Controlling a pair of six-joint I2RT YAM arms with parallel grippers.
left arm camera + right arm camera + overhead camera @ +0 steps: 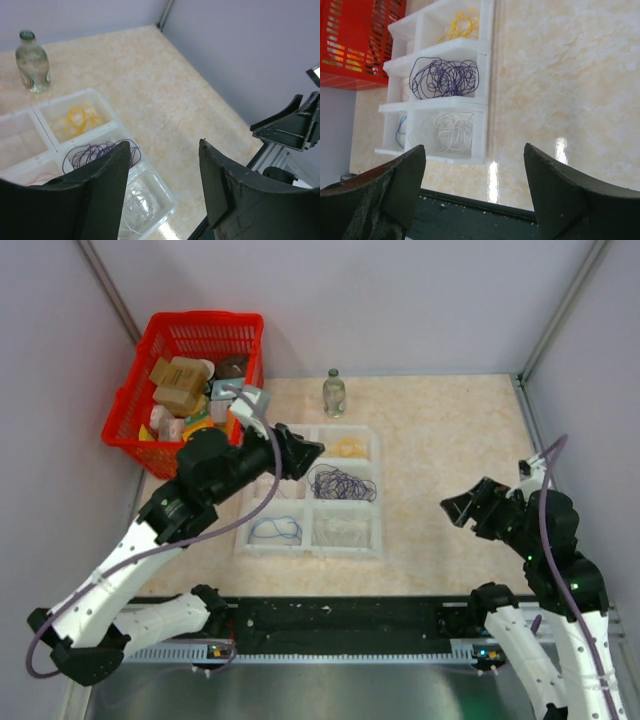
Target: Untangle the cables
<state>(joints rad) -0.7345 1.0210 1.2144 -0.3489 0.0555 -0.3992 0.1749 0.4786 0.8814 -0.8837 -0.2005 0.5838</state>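
Cables [340, 483] coiled in a white divided tray [310, 553] on the desk [450, 430], purple bunch [444, 78] in its middle right cell, just beneath my left gripper [165, 150], jaws apart, empty, right gripper [475, 150] well apart rightward, wide open, empty.

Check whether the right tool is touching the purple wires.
Apart. The right wrist view shows the purple wires in their tray, clear of the open right tool.

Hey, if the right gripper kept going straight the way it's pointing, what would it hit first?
Probably the white tray, at its right wall beside the white cables. Depth is unclear, so the right gripper could touch the table first.
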